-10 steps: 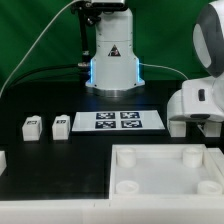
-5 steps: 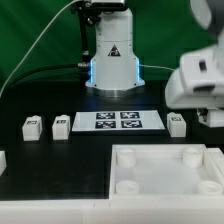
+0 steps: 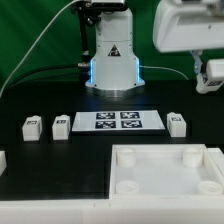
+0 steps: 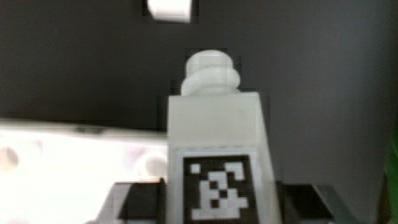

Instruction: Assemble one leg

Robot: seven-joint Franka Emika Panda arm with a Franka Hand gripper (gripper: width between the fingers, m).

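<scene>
In the wrist view my gripper (image 4: 217,198) is shut on a leg (image 4: 217,130), a white block with a black-and-white tag and a rounded peg end pointing away. Dark fingers (image 4: 139,202) press both its sides. In the exterior view the gripper (image 3: 210,78) hangs high at the exterior view's right, well above the table. Three more legs lie on the black table: two at the exterior view's left (image 3: 32,126) (image 3: 61,125) and one at the right (image 3: 177,124). The large white panel (image 3: 165,172) with round corner sockets lies in front.
The marker board (image 3: 118,121) lies between the loose legs. The arm's base (image 3: 113,60) stands behind it with a cable. A white part shows at the exterior view's left edge (image 3: 2,158). The panel's edge (image 4: 63,150) shows below the held leg.
The arm has risen from table level at the exterior view's right to high above it, uncovering the right-hand leg on the table.
</scene>
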